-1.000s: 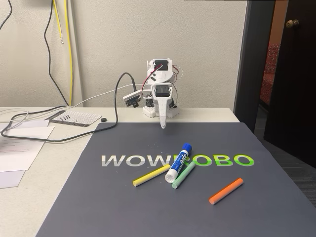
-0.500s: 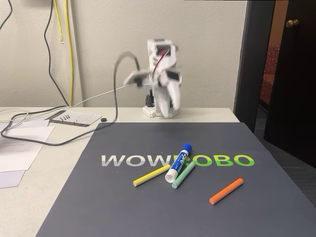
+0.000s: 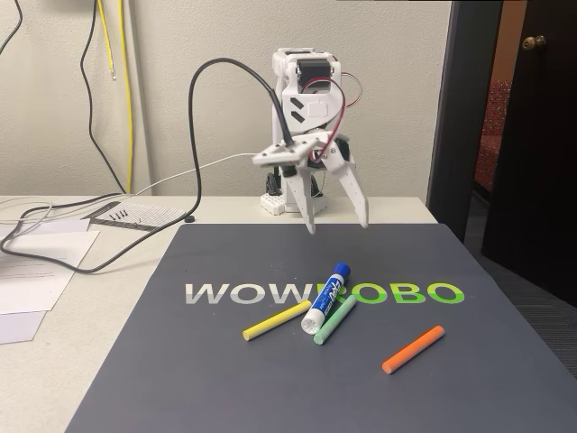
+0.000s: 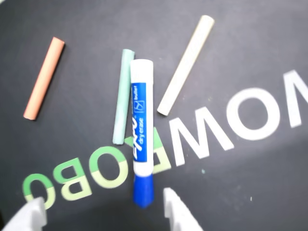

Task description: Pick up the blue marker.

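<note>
The blue marker, a thick white barrel with a blue cap, lies on the dark mat, its cap pointing toward the arm. My gripper hangs open above the mat's far edge, short of the cap and touching nothing. In the wrist view the blue marker runs top to bottom, with its cap between and just ahead of my two white fingertips; my gripper holds nothing. A thin green stick lies right against the marker's side.
A yellow stick and an orange stick lie on the mat near the marker. Papers and a black cable are on the table's left. A dark door stands at the right.
The arm has unfolded from its tucked pose. The gripper swung forward over the mat's far edge and opened partway. The marker and sticks have not moved.
</note>
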